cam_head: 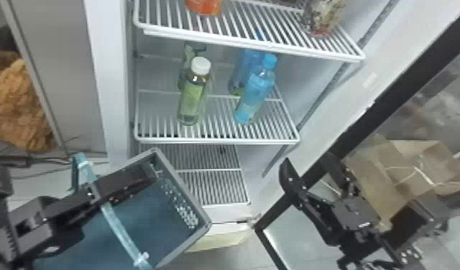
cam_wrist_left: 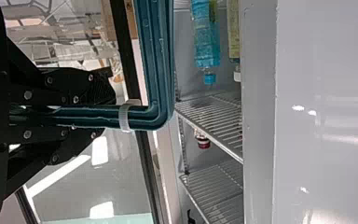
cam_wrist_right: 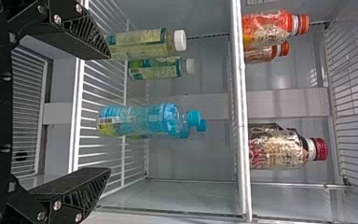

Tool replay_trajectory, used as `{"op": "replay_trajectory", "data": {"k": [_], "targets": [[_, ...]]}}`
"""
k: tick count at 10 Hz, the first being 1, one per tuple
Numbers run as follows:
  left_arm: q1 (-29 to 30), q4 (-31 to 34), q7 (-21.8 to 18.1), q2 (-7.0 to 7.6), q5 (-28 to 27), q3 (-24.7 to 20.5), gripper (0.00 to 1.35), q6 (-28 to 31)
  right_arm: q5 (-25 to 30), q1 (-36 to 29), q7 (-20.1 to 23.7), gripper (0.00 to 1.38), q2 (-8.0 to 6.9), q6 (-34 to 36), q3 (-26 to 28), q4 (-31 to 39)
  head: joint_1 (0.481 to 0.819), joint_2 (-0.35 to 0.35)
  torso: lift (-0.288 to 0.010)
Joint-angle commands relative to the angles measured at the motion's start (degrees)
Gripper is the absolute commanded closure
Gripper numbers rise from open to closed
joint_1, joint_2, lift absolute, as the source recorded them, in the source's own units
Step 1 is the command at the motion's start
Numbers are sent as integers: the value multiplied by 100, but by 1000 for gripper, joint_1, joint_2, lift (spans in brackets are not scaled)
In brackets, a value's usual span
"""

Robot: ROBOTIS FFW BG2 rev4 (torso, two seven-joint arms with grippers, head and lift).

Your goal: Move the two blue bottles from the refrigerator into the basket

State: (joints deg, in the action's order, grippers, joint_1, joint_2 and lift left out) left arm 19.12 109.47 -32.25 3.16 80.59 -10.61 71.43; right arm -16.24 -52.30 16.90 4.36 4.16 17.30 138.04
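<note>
Two blue bottles are seen standing on the middle shelf (cam_head: 218, 142): front one (cam_head: 255, 89) near its right side, rear one (cam_head: 248, 63) close behind. Rear one could be knocked over if fingers are pushed in too deep. Front one may slip if gripped off-centre. Drop into the basket (cam_head: 182, 187), below and left of the shelf, could be spoiled by the handle (cam_head: 121, 226) crossing its opening, or by tilt if the handle is let turn. Right gripper (cam_wrist_right: 108, 113) is spread wide, nothing held, lined up with the bottles; left gripper is closed on the handle. Edges to be minded: shelf's front rim, upper shelf (cam_head: 240, 42) above it, fridge wall (cam_head: 304, 82) to its right. Some room is left on the shelf between front blue bottle and green bottle (cam_head: 193, 98); approach from its front looks unblocked.
</note>
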Motion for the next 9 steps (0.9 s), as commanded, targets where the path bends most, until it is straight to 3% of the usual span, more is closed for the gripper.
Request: {"op": "replay_trajectory", "data": {"k": [1,9], "targets": [[0,0,0,0,-3,10,1188,0,35,266,-3,200,4,-23,-28,-241,695,-350,-216],[0,-28,0,-18,-3,22,1188,0,344,1968,-3,186,39,-23,-302,-1774,695,-350,-216]]}}
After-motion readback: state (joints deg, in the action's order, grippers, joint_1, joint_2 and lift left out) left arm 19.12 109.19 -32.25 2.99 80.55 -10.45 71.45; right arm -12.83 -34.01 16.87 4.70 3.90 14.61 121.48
